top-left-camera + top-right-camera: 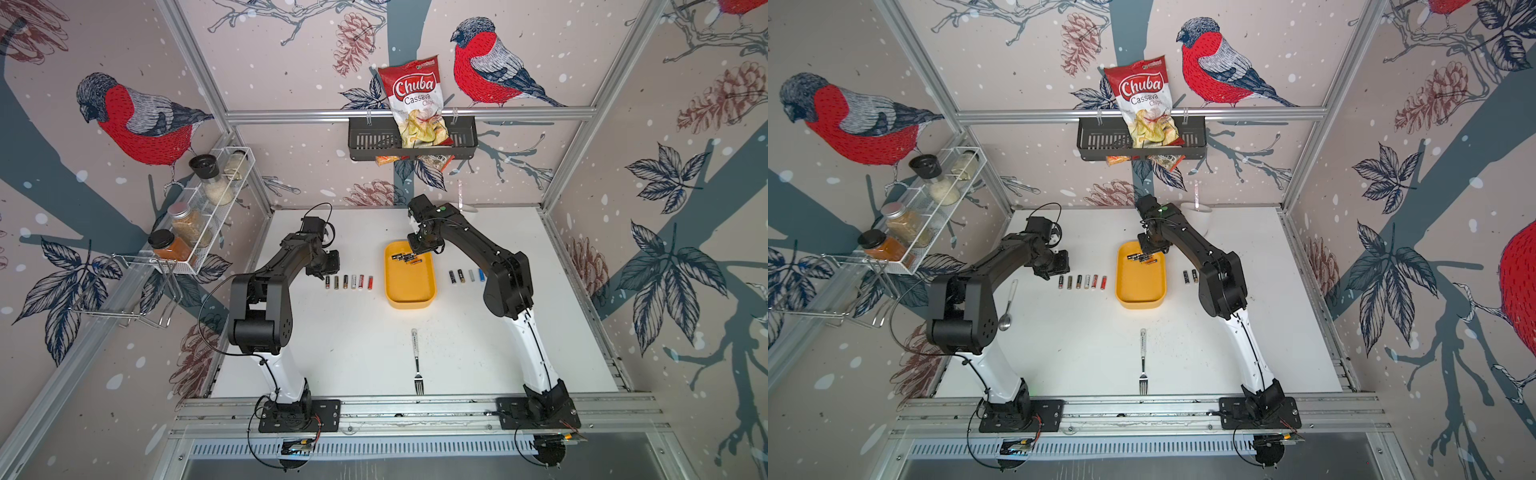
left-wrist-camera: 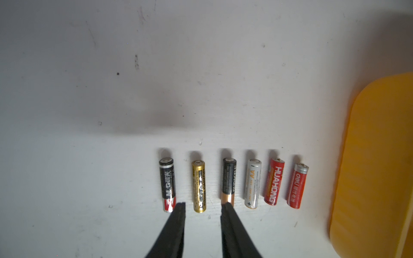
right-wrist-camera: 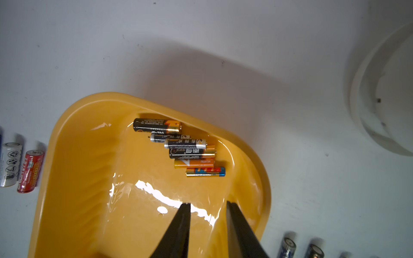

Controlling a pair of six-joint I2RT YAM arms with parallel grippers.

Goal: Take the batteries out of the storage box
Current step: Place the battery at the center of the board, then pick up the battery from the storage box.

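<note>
The yellow storage box (image 1: 409, 286) (image 1: 1140, 286) lies mid-table. Several batteries (image 1: 406, 258) (image 3: 190, 152) are bunched in its far end. My right gripper (image 3: 207, 204) (image 1: 419, 246) hangs open over the box, just short of that bunch, nothing between its fingers. A row of several batteries (image 1: 349, 281) (image 2: 230, 181) lies left of the box, and a shorter row (image 1: 465, 275) (image 1: 1190, 276) to its right. My left gripper (image 2: 203, 205) (image 1: 326, 266) is open at the left row's end. Its tips hover above the batteries without gripping any.
A fork (image 1: 417, 361) lies near the front edge and a spoon (image 1: 1008, 307) beside the left arm. A white cup (image 1: 1198, 212) (image 3: 391, 100) stands at the back behind the right arm. On the walls hang a black basket (image 1: 365, 141) holding a chip bag and a spice rack (image 1: 199, 212).
</note>
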